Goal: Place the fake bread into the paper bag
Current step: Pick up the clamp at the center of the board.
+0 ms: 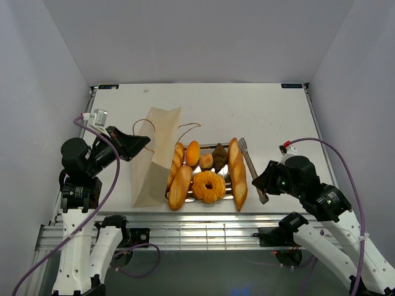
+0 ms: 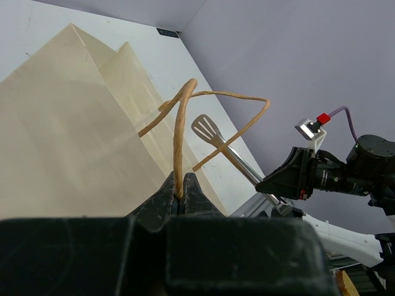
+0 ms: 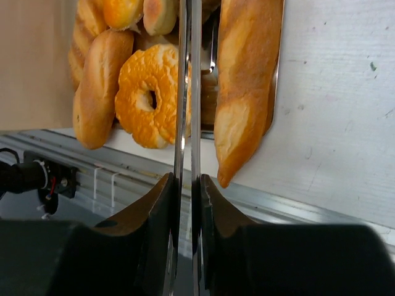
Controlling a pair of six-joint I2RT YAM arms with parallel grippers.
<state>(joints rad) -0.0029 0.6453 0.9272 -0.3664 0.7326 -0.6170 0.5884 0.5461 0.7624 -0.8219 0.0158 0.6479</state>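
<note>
The cream paper bag [image 1: 155, 157] stands left of the steel tray [image 1: 226, 179], its mouth facing up. My left gripper [image 1: 145, 141] is shut on one brown cord handle [image 2: 179, 123] at the bag's mouth; the bag also fills the left wrist view [image 2: 62, 135]. The fake bread sits on the tray: a long baguette [image 1: 237, 172], a ring doughnut [image 1: 208, 186], an oval roll [image 1: 180, 187] and a dark pastry [image 1: 220, 157]. My right gripper [image 1: 263, 184] is shut on the metal tongs [image 1: 250, 163], whose arms reach out near the baguette [image 3: 244, 80].
The tray lies close to the table's near edge, with a metal rail [image 1: 203, 234] just in front of it. The bag's second cord handle [image 1: 188, 128] loops loose in the air toward the tray. White walls enclose the table on three sides.
</note>
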